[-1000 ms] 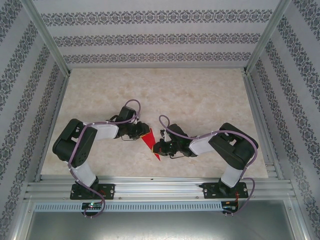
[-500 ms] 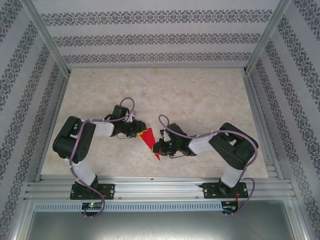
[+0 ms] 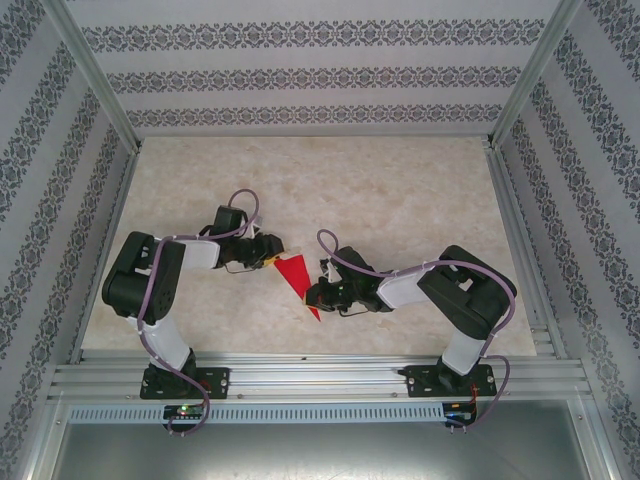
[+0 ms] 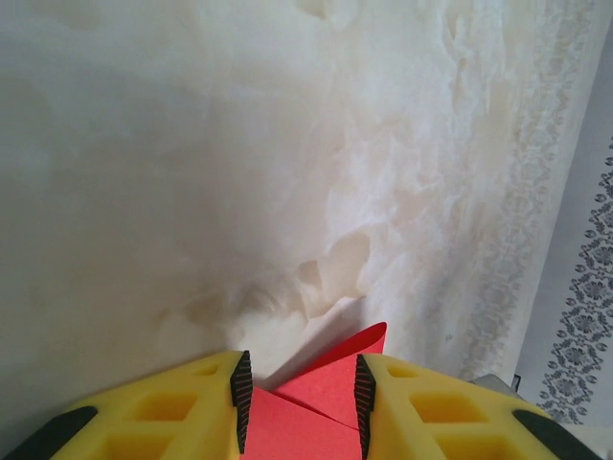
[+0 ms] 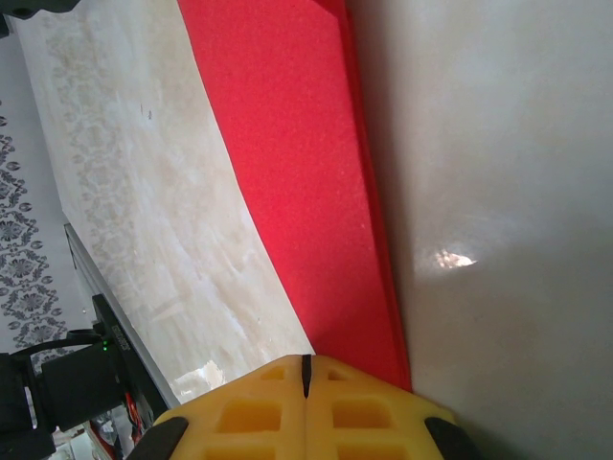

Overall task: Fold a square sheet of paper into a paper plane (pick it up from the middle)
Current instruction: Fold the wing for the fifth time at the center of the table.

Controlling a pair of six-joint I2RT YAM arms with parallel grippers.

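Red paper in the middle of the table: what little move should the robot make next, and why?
Probably close the left gripper on the folded red paper. Its jaws stand apart with the paper's corner loose between them, so it grips nothing. The right gripper, shut, sits at the paper's other end and seems to pin it to the table.

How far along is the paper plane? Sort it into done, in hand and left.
Done: the paper is folded into a narrow red wedge. In hand: right jaws, shut, rest at its near tip; left jaws stand apart around its far corner. Left: probably more folds, then release.
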